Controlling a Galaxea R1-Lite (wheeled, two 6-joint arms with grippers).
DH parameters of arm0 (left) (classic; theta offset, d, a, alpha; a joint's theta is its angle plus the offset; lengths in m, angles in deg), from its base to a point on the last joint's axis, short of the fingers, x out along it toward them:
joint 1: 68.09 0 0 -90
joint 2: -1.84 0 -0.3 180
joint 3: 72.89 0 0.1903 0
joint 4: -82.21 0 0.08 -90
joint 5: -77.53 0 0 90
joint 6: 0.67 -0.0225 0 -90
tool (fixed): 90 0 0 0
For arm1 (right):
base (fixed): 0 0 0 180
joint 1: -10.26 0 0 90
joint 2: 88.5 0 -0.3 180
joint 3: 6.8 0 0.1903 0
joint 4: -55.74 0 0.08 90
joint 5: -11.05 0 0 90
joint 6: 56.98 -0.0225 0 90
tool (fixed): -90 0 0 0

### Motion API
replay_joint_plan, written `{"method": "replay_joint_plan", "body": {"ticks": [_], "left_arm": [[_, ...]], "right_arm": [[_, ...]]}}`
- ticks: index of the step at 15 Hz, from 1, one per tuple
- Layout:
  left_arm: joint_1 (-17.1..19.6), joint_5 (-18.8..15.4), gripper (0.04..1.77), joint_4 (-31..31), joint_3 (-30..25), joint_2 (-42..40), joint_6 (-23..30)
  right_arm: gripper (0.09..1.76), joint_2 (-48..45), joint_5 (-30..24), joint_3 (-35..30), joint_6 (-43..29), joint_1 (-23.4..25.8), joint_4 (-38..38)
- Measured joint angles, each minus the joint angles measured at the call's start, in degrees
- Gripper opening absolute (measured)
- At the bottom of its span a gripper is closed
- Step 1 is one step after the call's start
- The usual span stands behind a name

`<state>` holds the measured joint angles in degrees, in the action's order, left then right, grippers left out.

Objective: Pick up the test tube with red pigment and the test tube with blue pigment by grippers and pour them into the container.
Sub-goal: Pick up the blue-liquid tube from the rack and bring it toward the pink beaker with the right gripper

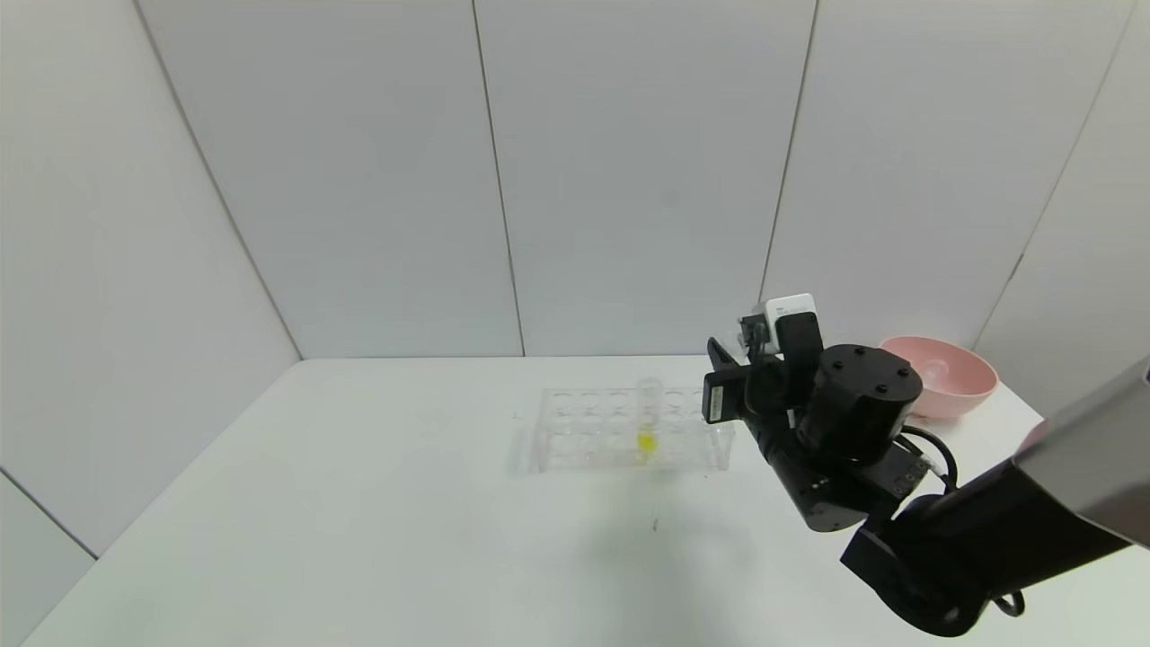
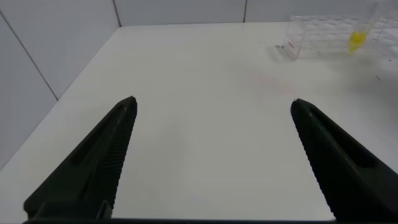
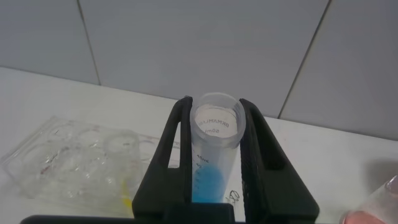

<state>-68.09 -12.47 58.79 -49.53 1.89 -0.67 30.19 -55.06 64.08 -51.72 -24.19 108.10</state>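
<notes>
My right tool: hidden behind my wrist in the head view.
Test tube with blue pigment: bottom cut off.
Pink bowl: mostly in view in the head view.

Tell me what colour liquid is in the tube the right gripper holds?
Blue, in the test tube clamped by the right gripper; clearest in the right wrist view.

Clear plastic tube rack mid-table holding yellow-liquid tube, black right gripper just right of it, pink round bowl far right behind.

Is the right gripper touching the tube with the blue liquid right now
Touching. The right wrist view shows the right gripper with its jaws pressed against both sides of the test tube with blue pigment, no gap either side.
</notes>
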Motion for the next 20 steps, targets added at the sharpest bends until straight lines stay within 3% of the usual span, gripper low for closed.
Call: {"method": "replay_joint_plan", "body": {"ticks": [2,5,8,11,15,20], "left_arm": [[0.0,0.0,1.76,0.0,0.0,0.0,0.0],[0.0,0.0,1.76,0.0,0.0,0.0,0.0],[0.0,0.0,1.76,0.0,0.0,0.0,0.0],[0.0,0.0,1.76,0.0,0.0,0.0,0.0],[0.0,0.0,1.76,0.0,0.0,0.0,0.0],[0.0,0.0,1.76,0.0,0.0,0.0,0.0]], "right_arm": [[0.51,-3.4,-5.0,-4.8,-0.1,1.7,-0.7],[0.51,-10.5,-17.4,-13.3,-0.3,7.8,-2.6],[0.51,-17.6,-31.0,-19.2,-0.3,19.0,-7.3],[0.51,-23.0,-44.9,-20.3,-0.2,32.9,-16.1],[0.51,-26.4,-56.1,-10.8,3.8,48.1,-34.4],[0.51,-24.4,-60.1,10.1,18.1,55.4,-62.1]]}}
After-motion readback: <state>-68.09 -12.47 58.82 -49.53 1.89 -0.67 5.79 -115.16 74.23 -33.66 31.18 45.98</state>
